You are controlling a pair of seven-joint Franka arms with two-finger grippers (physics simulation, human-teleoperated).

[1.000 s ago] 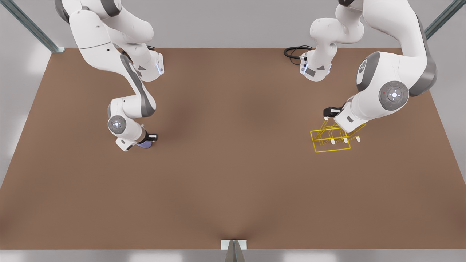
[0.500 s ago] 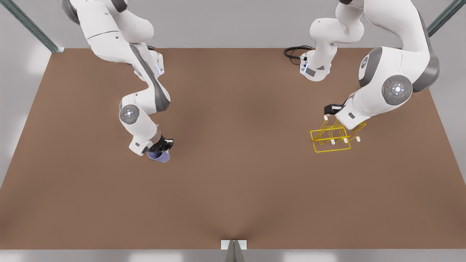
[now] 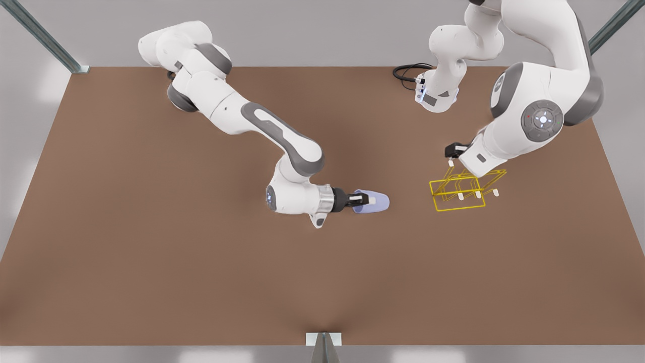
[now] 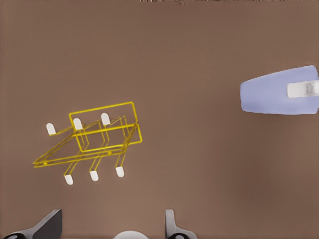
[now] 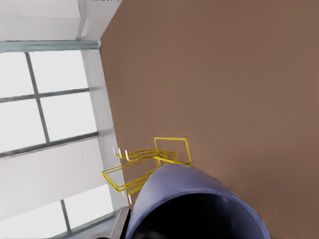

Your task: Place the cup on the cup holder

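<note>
The lavender-blue cup (image 3: 377, 202) hangs on its side above mid-table, mouth toward the arm, with my right gripper (image 3: 364, 201) shut on its rim. The right wrist view looks past the cup (image 5: 194, 199) to the cup holder (image 5: 149, 157) beyond. The yellow wire cup holder (image 3: 461, 208) stands on the table at the front view's right, a short gap from the cup. My left gripper (image 3: 452, 153) hovers just above and behind it. In the left wrist view its fingers (image 4: 172, 226) stand wide apart and empty over the holder (image 4: 107, 128), with the cup (image 4: 269, 94) off to one side.
The brown table (image 3: 151, 252) spreads wide around both arms. A black cable (image 3: 407, 73) loops at the back edge by the arm base. A metal bracket (image 3: 323, 339) sits at the front edge and slanted posts (image 3: 45, 38) stand at the corners.
My right arm swung the cup from the front view's left side to mid-table, close to the holder, turning it onto its side. The left gripper barely shifted.
</note>
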